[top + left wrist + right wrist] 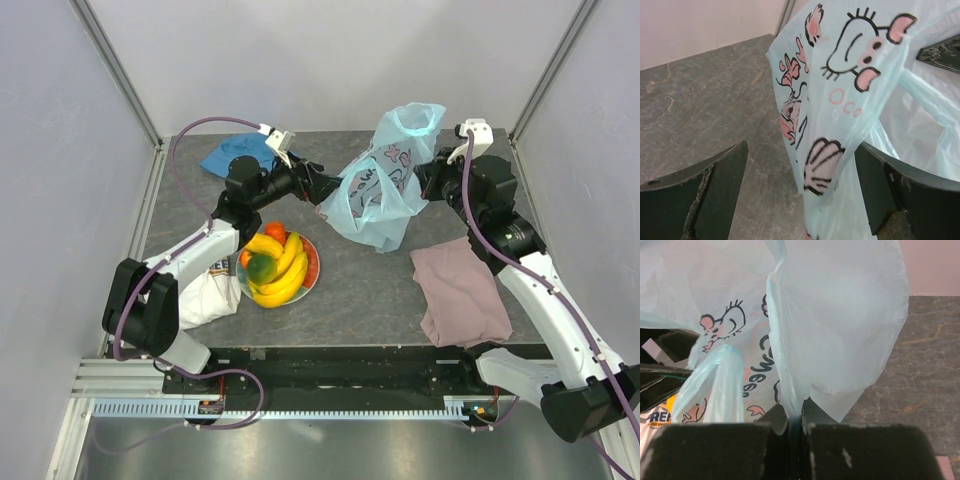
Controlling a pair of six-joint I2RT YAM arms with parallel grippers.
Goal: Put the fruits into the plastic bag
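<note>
Between the left gripper's (802,200) fingers (715,197): a printed panel of the plastic bag (840,90) hangs in the gap, showing a shell and a pink cartoon face.
Left gripper state: released, with the fingers spread wide. I cannot tell whether either finger touches the film.
Right gripper (795,432) state: clenched on a pinch of the bag's plain upper edge. The film rises straight out of the closed fingers.
Bag position: held up between the two grippers, its lower part sagging toward the table (350,290).
Bag handle (715,385): a twisted loop just beside the right gripper's fingers, not gripped.
Fruits: bananas (282,268), green fruit (260,268) and orange-red fruits (275,232) are heaped on the plate (313,262). They are well back from the left gripper, beside its forearm.
Pink cloth (460,290): flat on the table, back from the right gripper, beside that arm.
Blue hat (235,155): behind the left gripper's wrist, on its far side.
</note>
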